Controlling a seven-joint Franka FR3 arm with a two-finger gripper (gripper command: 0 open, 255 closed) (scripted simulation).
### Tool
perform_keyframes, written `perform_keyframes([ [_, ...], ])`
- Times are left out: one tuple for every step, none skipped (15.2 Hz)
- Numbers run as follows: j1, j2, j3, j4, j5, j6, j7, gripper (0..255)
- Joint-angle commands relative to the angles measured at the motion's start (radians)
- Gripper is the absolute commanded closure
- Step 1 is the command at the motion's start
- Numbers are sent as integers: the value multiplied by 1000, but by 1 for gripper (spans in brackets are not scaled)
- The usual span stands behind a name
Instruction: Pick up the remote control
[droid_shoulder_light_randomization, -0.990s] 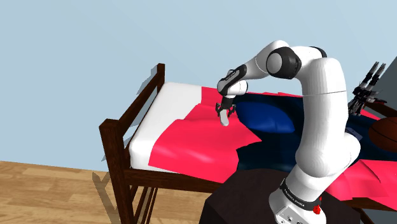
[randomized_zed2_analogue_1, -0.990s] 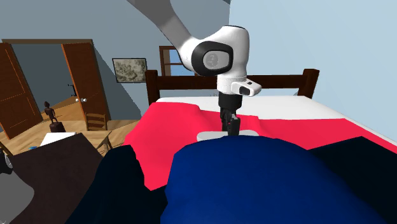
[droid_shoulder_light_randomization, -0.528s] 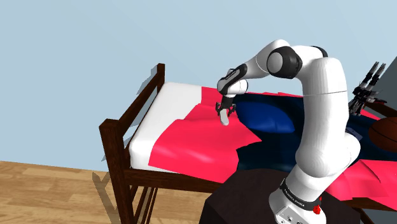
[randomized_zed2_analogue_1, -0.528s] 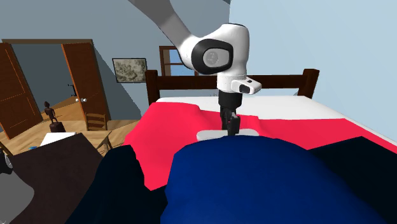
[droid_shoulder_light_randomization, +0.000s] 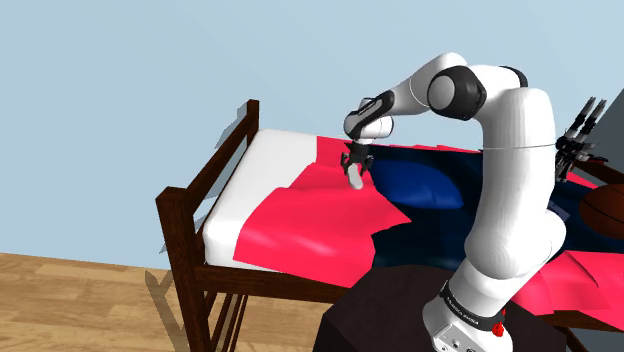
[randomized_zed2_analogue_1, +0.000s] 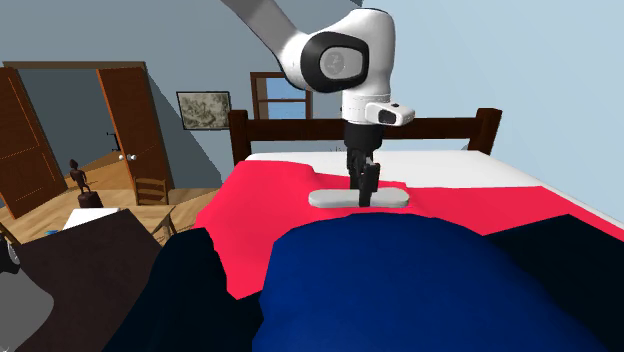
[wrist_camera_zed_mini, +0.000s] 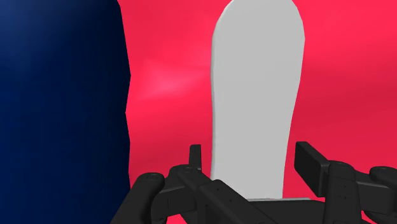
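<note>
Second exterior view: the remote control (randomized_zed2_analogue_1: 390, 198) is a plain light-grey slab, its long axis level and running across that view from left to right, parallel to the dark wooden headboard (randomized_zed2_analogue_1: 450, 127) behind it. My end effector (randomized_zed2_analogue_1: 362, 190) comes straight down on its middle. In the wrist view my fingers (wrist_camera_zed_mini: 308, 162) pinch the remote control (wrist_camera_zed_mini: 254, 89) across its narrow width, so its length runs crosswise to my grip, with the rounded end pointing away from my palm. It sits low over the red blanket (randomized_zed2_analogue_1: 270, 200) on the bed (droid_shoulder_light_randomization: 190, 230); I cannot tell whether it touches the cloth. A dark blue pillow (randomized_zed2_analogue_1: 400, 290) lies just beside it, alongside one long edge, apart from my fingers.
</note>
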Motion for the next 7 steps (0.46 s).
perform_keyframes([
  [2, -18, -3, 4, -5, -22, 3, 255],
  [3, -26, -4, 6, -7, -32, 4, 255],
  [4, -35, -5, 8, -9, -43, 5, 255],
  [5, -43, -7, 11, -11, -53, 6, 255],
  [6, -51, -8, 14, -13, -64, 7, 255],
  [6, -52, -8, 14, -13, -65, 8, 255],
  [6, -52, -8, 14, -13, -65, 8, 255],
])
